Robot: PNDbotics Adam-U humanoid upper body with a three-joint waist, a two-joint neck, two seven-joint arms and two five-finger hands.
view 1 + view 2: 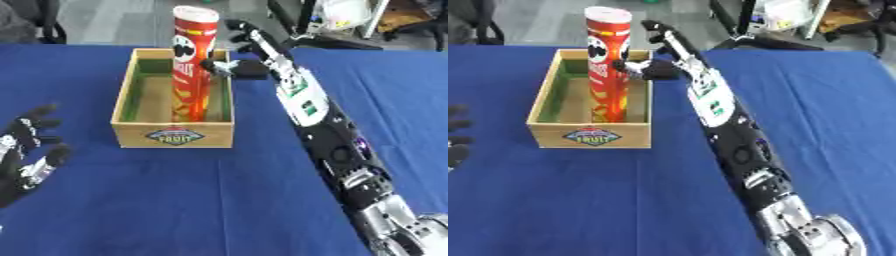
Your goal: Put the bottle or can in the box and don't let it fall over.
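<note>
Nearest the camera, the right arm (350, 150) stretches across the blue table (623, 200) to a wooden box (175, 131). A tall red can (191, 65) stands upright inside the box, a little right of centre. The right robot hand (229, 66) has its fingers open at the can's side. The left robot hand (31, 145) rests open at the lower left; the right eye view shows only its fingertips at the edge.

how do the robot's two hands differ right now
The black right hand reaches out over the blue table to the tall red chip can standing in the wooden box; the black left hand rests idle at the lower left, touching nothing. Right fingers are open by the can; left fingers are spread open, pointing toward the box.
</note>
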